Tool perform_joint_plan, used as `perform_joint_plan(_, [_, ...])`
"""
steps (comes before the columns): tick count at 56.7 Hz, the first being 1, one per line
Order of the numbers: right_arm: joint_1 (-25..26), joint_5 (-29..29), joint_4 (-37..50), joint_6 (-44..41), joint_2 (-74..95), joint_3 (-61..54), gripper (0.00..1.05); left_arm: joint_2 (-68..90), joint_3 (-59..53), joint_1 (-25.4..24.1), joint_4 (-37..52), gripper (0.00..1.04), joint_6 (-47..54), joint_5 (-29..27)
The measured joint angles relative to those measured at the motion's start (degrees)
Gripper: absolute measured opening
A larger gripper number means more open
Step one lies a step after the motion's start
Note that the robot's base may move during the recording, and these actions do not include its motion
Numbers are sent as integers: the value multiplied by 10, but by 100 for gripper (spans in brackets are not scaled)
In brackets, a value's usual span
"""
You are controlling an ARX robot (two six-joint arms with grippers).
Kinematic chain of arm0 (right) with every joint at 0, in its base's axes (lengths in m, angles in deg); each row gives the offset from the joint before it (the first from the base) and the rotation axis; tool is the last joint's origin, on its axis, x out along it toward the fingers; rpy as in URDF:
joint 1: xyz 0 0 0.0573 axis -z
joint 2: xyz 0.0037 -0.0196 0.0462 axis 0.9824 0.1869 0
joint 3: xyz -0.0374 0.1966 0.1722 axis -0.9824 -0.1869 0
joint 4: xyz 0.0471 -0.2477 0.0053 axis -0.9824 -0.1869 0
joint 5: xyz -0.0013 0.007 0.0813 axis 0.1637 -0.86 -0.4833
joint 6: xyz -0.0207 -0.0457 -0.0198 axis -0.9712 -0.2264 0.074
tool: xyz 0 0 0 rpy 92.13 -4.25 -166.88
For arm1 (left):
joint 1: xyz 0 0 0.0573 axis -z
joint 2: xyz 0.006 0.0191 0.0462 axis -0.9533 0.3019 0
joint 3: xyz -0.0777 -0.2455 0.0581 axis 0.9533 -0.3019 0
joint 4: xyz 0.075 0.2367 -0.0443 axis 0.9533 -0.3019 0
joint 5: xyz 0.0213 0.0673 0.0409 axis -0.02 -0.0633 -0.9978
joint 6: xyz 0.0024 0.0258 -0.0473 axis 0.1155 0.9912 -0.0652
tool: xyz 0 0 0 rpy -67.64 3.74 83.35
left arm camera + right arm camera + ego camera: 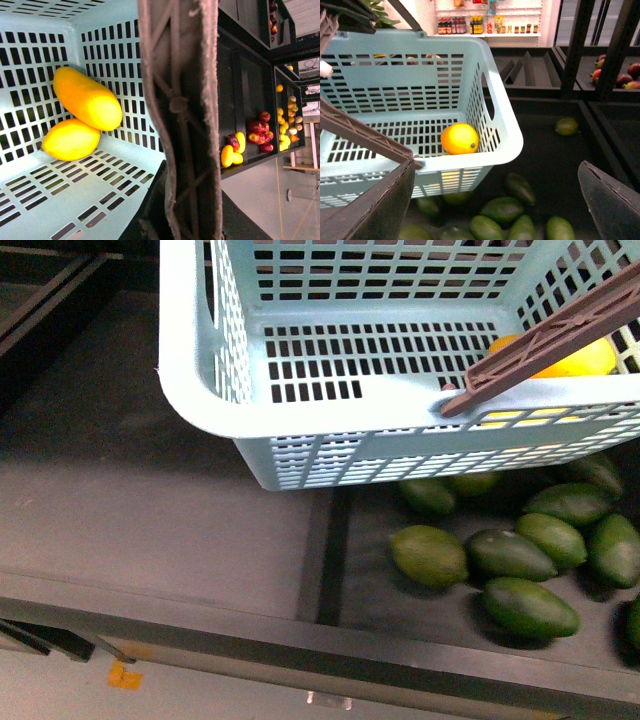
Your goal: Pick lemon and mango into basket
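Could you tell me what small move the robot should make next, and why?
Probably just draw the open right gripper back from the basket: the mango and lemon already lie touching on its floor, so nothing seems left to pick.

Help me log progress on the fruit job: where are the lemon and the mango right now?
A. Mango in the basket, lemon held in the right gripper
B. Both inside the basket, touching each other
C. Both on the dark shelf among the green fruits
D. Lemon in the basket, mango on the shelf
B: the left wrist view shows the mango and the lemon lying against each other on the slotted floor of the basket.
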Motion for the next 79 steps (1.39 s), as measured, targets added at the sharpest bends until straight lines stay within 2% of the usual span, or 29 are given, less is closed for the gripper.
perform_joint_plan(13, [0, -3, 0, 0, 1, 0, 96, 0, 0, -4, 0, 7, 0, 2])
perform_joint_plan(21, [1, -2, 0, 0, 0, 0, 96, 0, 0, -12, -1, 7, 10, -21])
perform_joint_plan(31, [0, -1, 0, 0, 0, 0, 96, 0, 0, -8, -1, 7, 6, -9])
perform_joint_plan(33, [0, 0, 0, 0, 0, 0, 96, 0, -3, -2, 8, 7, -8, -42])
perform_joint_plan(35, [0, 1, 0, 0, 0, 0, 96, 2, -8, 10, 42, 7, -65, -138])
perform_joint_plan(41, [0, 0, 0, 0, 0, 0, 96, 18, -4, 29, 71, 7, -222, -349])
perform_joint_plan(44, [0, 0, 0, 0, 0, 0, 96, 30, 8, 25, 75, 7, -284, -412])
perform_joint_plan(47, [0, 1, 0, 0, 0, 0, 96, 42, 21, 12, 76, 7, -308, -443])
perform_joint_plan(56, [0, 0, 0, 0, 0, 0, 96, 83, 39, -40, 77, 7, -330, -453])
perform_joint_plan(66, [0, 0, 0, 0, 0, 0, 96, 154, 80, -72, 65, 7, -358, -433])
perform_joint_plan(79, [0, 0, 0, 0, 0, 0, 96, 285, 245, -94, 2, 7, -410, -374])
